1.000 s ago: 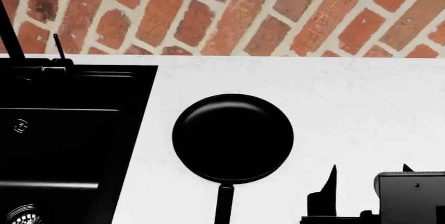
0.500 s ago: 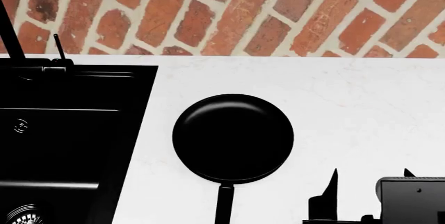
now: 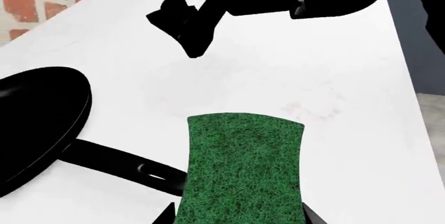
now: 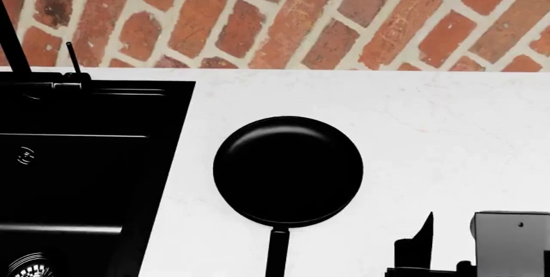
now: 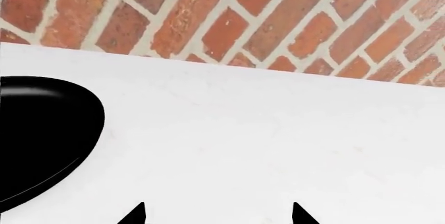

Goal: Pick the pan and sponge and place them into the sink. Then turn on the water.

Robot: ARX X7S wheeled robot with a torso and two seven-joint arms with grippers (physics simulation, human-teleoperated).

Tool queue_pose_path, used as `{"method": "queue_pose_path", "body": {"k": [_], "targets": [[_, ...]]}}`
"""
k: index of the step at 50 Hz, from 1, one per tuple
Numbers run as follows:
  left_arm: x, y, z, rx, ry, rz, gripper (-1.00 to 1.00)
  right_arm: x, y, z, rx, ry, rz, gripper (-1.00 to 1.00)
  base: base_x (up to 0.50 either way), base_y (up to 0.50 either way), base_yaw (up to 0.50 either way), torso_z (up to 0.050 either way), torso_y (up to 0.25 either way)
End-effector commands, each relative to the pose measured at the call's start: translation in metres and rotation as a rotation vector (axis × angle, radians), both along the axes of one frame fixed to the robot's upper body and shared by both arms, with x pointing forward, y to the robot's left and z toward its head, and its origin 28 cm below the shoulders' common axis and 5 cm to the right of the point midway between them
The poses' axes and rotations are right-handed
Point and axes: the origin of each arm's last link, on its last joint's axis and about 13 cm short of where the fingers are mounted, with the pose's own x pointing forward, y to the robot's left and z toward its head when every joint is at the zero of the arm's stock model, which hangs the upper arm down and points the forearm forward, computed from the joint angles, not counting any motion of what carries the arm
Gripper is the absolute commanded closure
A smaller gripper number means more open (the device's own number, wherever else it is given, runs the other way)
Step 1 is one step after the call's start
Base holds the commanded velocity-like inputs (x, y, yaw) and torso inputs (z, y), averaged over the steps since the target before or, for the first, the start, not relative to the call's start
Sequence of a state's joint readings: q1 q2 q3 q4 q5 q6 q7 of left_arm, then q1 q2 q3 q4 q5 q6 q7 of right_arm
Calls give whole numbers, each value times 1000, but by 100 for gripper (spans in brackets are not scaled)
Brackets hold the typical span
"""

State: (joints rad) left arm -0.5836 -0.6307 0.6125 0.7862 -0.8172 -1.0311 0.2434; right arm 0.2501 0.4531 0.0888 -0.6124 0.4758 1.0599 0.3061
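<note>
The pan lies mid-counter, handle toward the near edge, sink at the left end. The left tool clamps the sponge beside that handle; the right tool, prongs apart and empty, is off the pan's right side.

The head camera looks steeply down over the countertop toward the brick wall. The right wrist camera sits low, facing that wall; the left wrist camera hangs close above the counter. All three share the pan
</note>
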Motion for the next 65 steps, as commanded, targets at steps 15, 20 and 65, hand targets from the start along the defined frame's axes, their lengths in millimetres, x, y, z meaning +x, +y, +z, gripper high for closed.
{"method": "queue_pose_path", "body": {"k": [15, 20, 65], "targets": [[-3, 37, 61, -204, -191, 361, 100, 5, 32, 41, 64, 113, -11, -100, 0, 0, 0, 0, 0], [2, 44, 64, -232, -200, 426, 100, -1, 41, 60, 169, 31, 8, -100, 0, 0, 0, 0, 0], [28, 67, 64, -272, -241, 894, 100, 0, 148, 67, 154, 356, 124, -100, 0, 0, 0, 0, 0]]}}
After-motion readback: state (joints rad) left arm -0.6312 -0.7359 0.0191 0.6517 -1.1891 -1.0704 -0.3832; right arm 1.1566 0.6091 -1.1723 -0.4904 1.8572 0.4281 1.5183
